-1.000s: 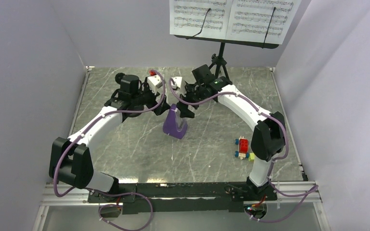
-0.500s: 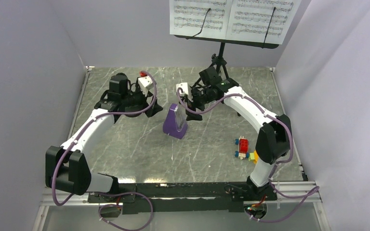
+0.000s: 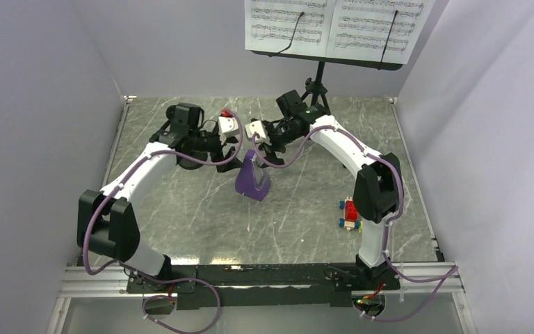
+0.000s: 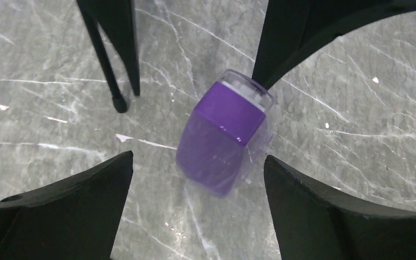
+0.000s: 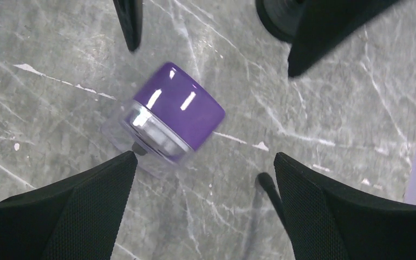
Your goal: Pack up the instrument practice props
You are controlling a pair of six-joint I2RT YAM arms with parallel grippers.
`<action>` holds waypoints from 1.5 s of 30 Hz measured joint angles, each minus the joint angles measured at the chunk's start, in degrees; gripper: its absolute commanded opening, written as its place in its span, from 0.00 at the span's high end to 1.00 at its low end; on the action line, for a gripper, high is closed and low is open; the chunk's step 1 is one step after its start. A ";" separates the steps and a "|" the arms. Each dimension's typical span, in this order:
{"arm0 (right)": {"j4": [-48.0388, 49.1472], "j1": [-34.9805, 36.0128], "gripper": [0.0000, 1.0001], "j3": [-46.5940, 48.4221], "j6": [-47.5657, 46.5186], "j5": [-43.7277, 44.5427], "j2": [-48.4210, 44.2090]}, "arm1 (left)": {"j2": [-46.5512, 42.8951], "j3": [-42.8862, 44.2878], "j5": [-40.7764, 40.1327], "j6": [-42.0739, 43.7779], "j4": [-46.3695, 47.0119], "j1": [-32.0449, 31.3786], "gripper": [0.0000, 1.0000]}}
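Top view: the purple metronome [image 3: 252,179] stands upright on the grey marbled surface [image 3: 181,209], a little behind its middle. The two arms arch in from either side and meet over it. The left gripper [image 3: 231,154] hangs just above and left of the metronome's top, and the right gripper [image 3: 263,146] just above and right of it. How wide the fingers stand is hard to read from here. Behind them the black music stand [image 3: 316,87] has its tripod near the far edge, and the sheet-music pages [image 3: 292,24] sit on its desk high above. Small toy blocks [image 3: 351,212] lie well apart to the right, by the right arm. Bare surface lies open on the near side and to the left, and walls close in the left, far and right sides.

Left wrist view: the left gripper [image 4: 197,158] is wide open and holds nothing. The metronome [image 4: 222,135] shows below, between the fingers [image 4: 86,200] and apart from both. Only here is a thin tripod leg [image 4: 108,59] with its rubber foot seen resting apart from the metronome. The other gripper's dark fingers cross the top.

Right wrist view: the right gripper [image 5: 206,157] is also spread wide and empty. The metronome [image 5: 168,116] lies below the gap, nearer the left finger, and touches neither. Its clear front panel catches the light. A round black base [image 5: 275,16] is cut off at the top edge, and what it belongs to cannot be told.
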 measured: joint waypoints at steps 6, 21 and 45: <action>-2.71 2.56 0.03 0.37 -3.82 -0.72 0.28 | 1.18 -0.20 -1.99 -0.68 2.64 -2.40 0.07; -3.89 0.26 0.07 -11.19 -1.07 -1.25 -10.10 | -2.95 -9.18 -15.15 -12.20 19.17 1.01 0.06; -8.79 2.23 0.20 1.27 3.63 -3.80 -0.04 | -18.14 -18.01 -11.78 -9.31 6.84 1.18 0.03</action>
